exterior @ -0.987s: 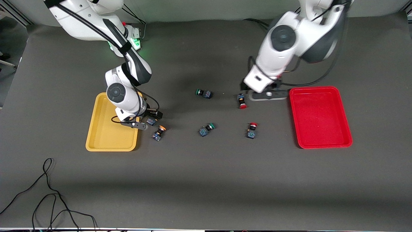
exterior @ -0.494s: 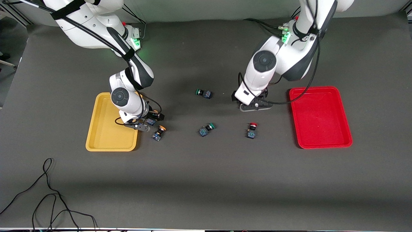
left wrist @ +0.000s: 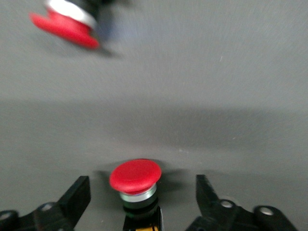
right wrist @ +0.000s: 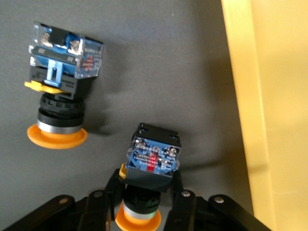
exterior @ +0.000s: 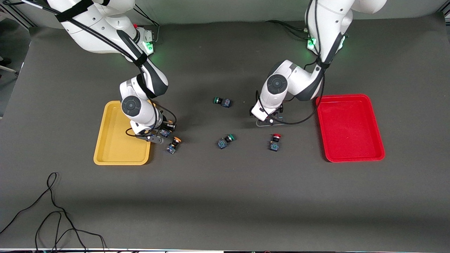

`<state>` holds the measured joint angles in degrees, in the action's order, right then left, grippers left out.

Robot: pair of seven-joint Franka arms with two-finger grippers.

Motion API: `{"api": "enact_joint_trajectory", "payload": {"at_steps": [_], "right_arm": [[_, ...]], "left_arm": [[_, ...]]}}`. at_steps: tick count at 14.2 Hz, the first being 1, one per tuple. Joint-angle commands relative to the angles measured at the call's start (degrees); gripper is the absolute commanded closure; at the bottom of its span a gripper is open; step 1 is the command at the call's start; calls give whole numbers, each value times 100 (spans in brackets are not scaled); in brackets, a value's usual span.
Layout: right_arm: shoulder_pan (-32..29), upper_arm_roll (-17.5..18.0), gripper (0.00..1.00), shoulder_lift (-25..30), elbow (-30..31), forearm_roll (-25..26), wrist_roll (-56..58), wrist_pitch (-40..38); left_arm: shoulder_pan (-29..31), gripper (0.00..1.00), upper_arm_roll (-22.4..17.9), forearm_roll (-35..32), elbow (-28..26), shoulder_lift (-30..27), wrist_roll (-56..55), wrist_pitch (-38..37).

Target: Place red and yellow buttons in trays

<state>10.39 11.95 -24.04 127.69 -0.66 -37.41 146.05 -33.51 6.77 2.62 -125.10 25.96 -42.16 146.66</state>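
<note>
Front view: 1 high camera facing both arm bases, looking steeply down on the whole table (exterior: 225, 196); both trays, all 6 buttons and both arms fall within it.

Left wrist view: low, close, looking steeply down on the table surface; looks out between the left gripper (left wrist: 139, 202) fingers at a red button (left wrist: 135, 177), with a second red button (left wrist: 65, 24) farther off. The front view shows that second one (exterior: 275, 142) too.

Right wrist view: close, looking straight down past the right gripper (right wrist: 144, 204). Shared with the front view: yellow tray (right wrist: 284, 96) (exterior: 116, 154) rim and the free orange-capped button (right wrist: 60, 86) (exterior: 173, 144).
</note>
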Motion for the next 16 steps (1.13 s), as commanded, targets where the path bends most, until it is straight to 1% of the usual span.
{"api": "enact_joint_trajectory", "payload": {"at_steps": [1,2,3,5,6,8,10,11,12,13,14,16], "right_arm": [[-10,53,80,416,-104,-4,-153,-513],[-10,53,80,583,-165,-4,-135,-864],[-19,44,80,793,-218,-4,-100,-1172],[-63,-35,80,1102,-192,48,48,-1622],[-133,-96,80,1190,-140,144,250,-1650],[-160,-420,80,1313,9,197,706,-1746],[-160,-920,80,1367,212,215,1425,-1712],[-160,-1123,75,1349,230,215,1725,-1694],[-169,-1238,59,1323,230,215,1920,-1685],[-169,-1274,14,1314,230,215,1956,-1685],[-177,-1274,0,1314,221,215,1948,-1694],[-169,-1240,0,1314,125,146,1869,-1694]], "left_arm": [[-112,45,-70,-16,-50,-117,-135,-58],[-112,68,-70,-16,-41,-135,-144,-84],[-103,77,-70,-16,-15,-153,-144,-119],[-59,83,-79,-16,46,-319,-118,-496],[-50,85,-97,-16,99,-450,-91,-698],[72,85,-114,36,361,-758,-39,-1364],[274,85,-97,63,791,-1109,101,-2304],[397,85,-97,63,968,-1259,198,-2665],[546,85,-97,72,1022,-1443,434,-2956],[756,85,-105,185,996,-1706,793,-3159],[1028,85,-123,343,926,-1935,1197,-3361],[1748,85,-132,371,751,-2270,1900,-3774]]}}
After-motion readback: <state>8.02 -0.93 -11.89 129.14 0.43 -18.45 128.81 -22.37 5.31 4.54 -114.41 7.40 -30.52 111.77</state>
